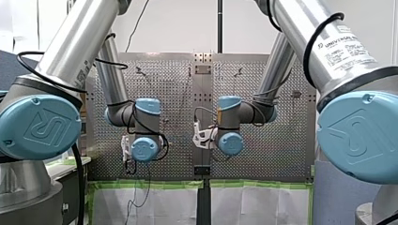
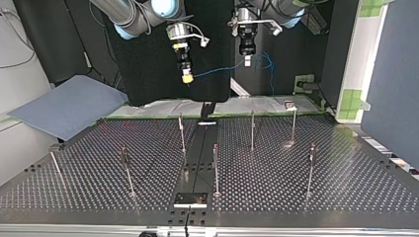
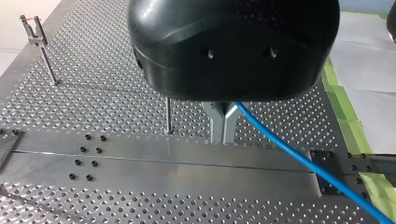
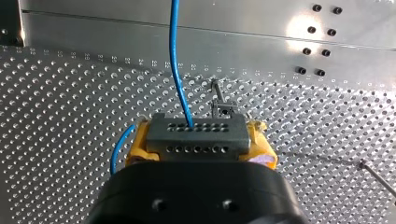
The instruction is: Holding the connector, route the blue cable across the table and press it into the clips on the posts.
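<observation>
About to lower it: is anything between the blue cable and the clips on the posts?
Nothing visible does. The blue cable spans open air between the right tool and the left tool, higher than the posts.

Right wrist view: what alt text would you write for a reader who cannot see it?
The right end effector, with yellow pads, clamps a grey connector pierced by rows of small holes. A blue cable leaves the connector and runs ahead over the perforated metal table, beside a thin post topped by a clip.

A black backdrop stands between a pale wall and a navy partition.
</observation>
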